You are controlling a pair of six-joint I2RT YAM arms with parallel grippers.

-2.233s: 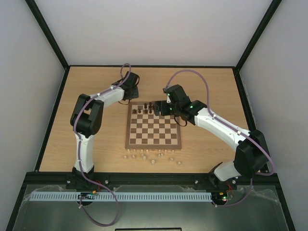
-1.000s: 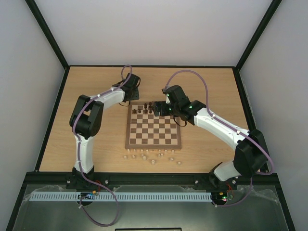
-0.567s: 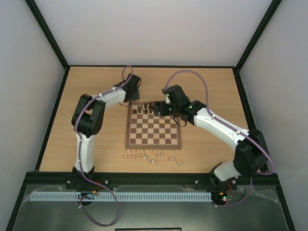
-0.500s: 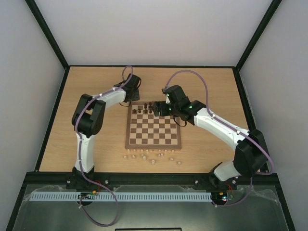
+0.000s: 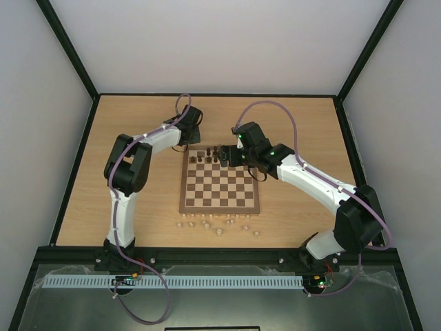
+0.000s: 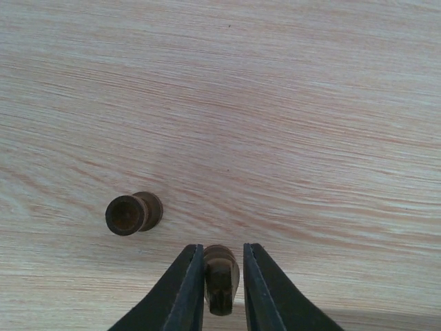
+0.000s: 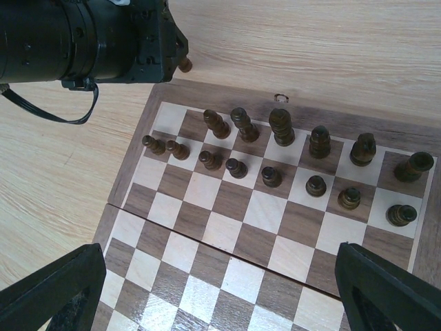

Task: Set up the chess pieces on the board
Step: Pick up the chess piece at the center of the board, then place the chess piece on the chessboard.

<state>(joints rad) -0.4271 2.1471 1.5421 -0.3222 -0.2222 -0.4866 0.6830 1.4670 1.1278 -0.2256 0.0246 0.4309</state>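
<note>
- Just past the board's (image 5: 220, 194) far-left corner, the left fingers (image 6: 185, 293) pinch a dark piece (image 6: 221, 276) on the bench (image 6: 275, 103), probably to carry it over.
- Over the board, the right fingers (image 7: 58, 289) gape wide and empty, seemingly waiting.

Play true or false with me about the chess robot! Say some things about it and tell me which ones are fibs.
1. The right gripper is wide open. True.
2. The pale pieces stand on the board. False: they are on the table, off the board, by its near edge.
3. A dark piece sits between the fingers of the left gripper. True.
4. The dark back row is full. False: it has six pieces, while the front row has eight.
5. A second dark piece stands upright on the table. True.
</note>
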